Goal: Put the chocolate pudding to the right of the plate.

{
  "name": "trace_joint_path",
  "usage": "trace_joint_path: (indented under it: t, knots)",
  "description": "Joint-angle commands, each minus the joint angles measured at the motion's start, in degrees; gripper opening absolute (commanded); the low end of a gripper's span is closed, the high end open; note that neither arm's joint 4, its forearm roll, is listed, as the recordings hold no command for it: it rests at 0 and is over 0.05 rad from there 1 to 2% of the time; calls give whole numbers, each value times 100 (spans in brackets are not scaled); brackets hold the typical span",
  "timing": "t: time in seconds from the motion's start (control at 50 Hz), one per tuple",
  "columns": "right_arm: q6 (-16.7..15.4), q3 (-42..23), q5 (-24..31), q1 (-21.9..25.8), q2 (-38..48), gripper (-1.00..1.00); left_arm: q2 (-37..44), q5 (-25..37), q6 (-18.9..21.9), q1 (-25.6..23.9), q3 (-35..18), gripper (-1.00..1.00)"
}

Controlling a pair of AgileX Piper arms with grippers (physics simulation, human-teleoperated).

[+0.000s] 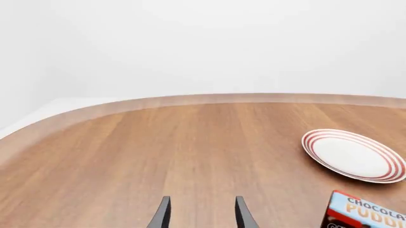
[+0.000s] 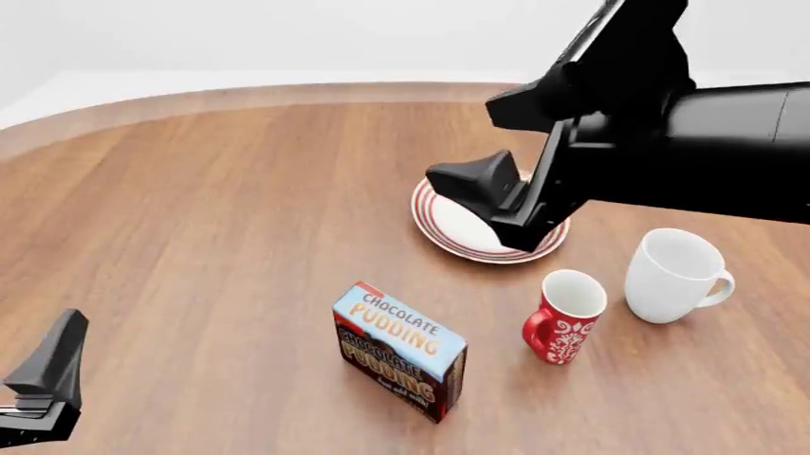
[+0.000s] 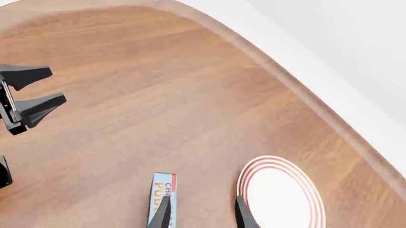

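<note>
The chocolate pudding (image 2: 400, 352) stands on the wooden counter (image 2: 215, 218), nearer the arms than the plate (image 2: 450, 230) and a little to its left, with a red mug (image 2: 563, 317) and a white mug (image 2: 674, 275) off to its right. The right pincer (image 3: 200, 214) hangs above the plate's near edge (fingers parted, holding nothing). The left pincer (image 1: 200, 214), low at the near left, is also spread and empty
</note>
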Motion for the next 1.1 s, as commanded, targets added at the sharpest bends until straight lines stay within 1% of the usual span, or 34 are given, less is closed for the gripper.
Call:
trace_joint_path:
  t: [0.02, 0.14, 0.24, 0.38, 0.52, 0.54, 0.7, 0.8, 0.82, 0.86, 0.88, 0.9, 0.92, 0.94, 0.96, 0.98, 1.0, 1.02, 1.08, 1.1]
  knots:
    - [106, 155, -223, 136, 268, 100, 0, 0, 0, 0, 0, 100]
    - [276, 301, -463, 316, 462, 100, 0, 0, 0, 0, 0, 100]
    - [304, 375, -640, 359, 674, 100, 0, 0, 0, 0, 0, 100]
    - [378, 432, -748, 346, 707, 100, 0, 0, 0, 0, 0, 100]
    - [668, 603, -1044, 525, 815, 100, 0, 0, 0, 0, 0, 100]
    - [790, 639, -1093, 569, 831, 100, 0, 0, 0, 0, 0, 100]
    - [1013, 761, -1290, 662, 897, 100, 0, 0, 0, 0, 0, 100]
    - [1033, 864, -1365, 663, 886, 100, 0, 0, 0, 0, 0, 100]
    - [1165, 860, -1332, 709, 929, 100, 0, 0, 0, 0, 0, 100]
    - [1151, 895, -1352, 701, 908, 100, 0, 0, 0, 0, 0, 100]
    - [1057, 964, -1411, 688, 923, 100, 0, 0, 0, 0, 0, 100]
    - [1081, 975, -1438, 699, 972, 100, 0, 0, 0, 0, 0, 100]
    - [1175, 993, -1495, 663, 906, 100, 0, 0, 0, 0, 0, 100]
    - [1087, 1019, -1531, 617, 896, 100, 0, 0, 0, 0, 0, 100]
    - [1090, 1017, -1541, 624, 923, 100, 0, 0, 0, 0, 0, 100]
    - [1193, 1020, -1576, 641, 896, 100, 0, 0, 0, 0, 0, 100]
    - [1016, 1026, -1571, 618, 936, 100, 0, 0, 0, 0, 0, 100]
    - [978, 1022, -1556, 603, 980, 100, 0, 0, 0, 0, 0, 100]
    - [1075, 996, -1550, 640, 1053, 100, 0, 0, 0, 0, 0, 100]
    - [1060, 1009, -1562, 626, 1039, 100, 0, 0, 0, 0, 0, 100]
